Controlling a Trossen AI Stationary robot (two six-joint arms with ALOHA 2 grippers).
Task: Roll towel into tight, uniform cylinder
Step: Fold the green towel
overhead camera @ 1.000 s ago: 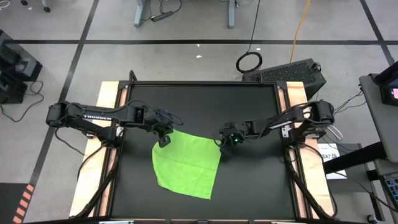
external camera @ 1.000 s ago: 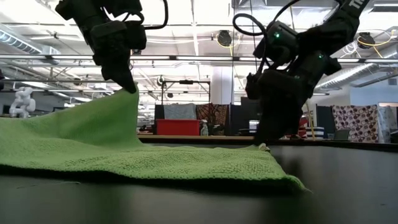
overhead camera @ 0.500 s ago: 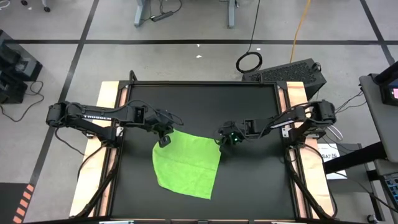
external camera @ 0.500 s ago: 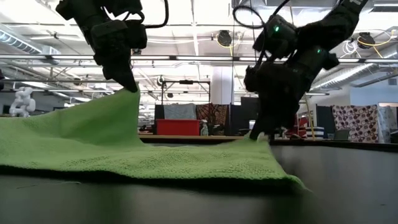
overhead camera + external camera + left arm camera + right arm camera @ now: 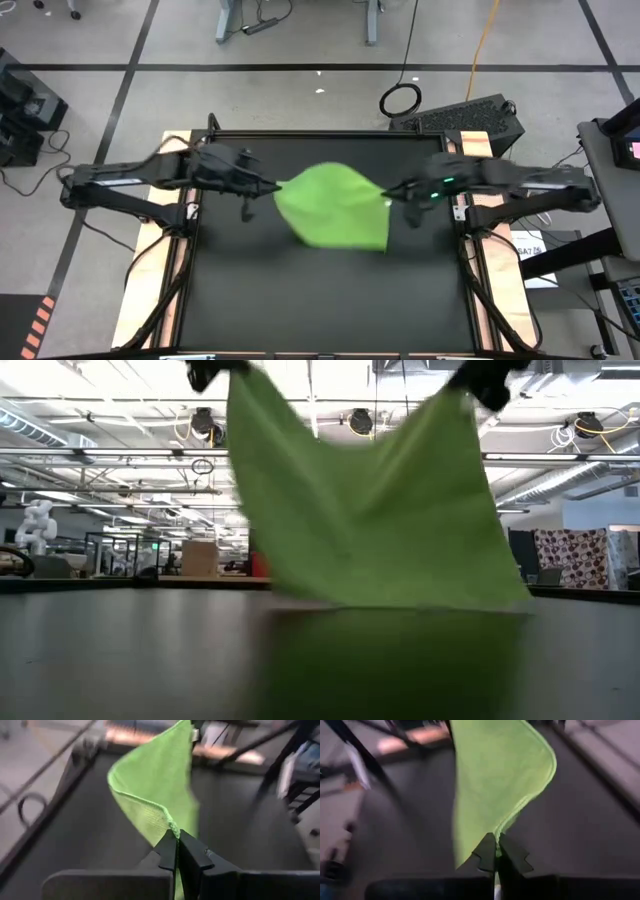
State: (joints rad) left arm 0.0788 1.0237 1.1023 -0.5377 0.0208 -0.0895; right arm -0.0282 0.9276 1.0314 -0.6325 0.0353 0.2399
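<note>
Fingers (image 5: 176,851) pinching towel (image 5: 335,205), above black tabletop (image 5: 300,300)

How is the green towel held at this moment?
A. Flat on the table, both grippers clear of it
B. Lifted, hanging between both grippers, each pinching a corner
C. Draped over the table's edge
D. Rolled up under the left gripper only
B: the towel hangs in the air between the left gripper and the right gripper, each shut on a corner.

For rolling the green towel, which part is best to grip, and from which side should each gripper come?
By its two upper corners, as now: the left gripper and right gripper each pinch one, from opposite sides. The towel hangs flat between them, lower edge near the table.
</note>
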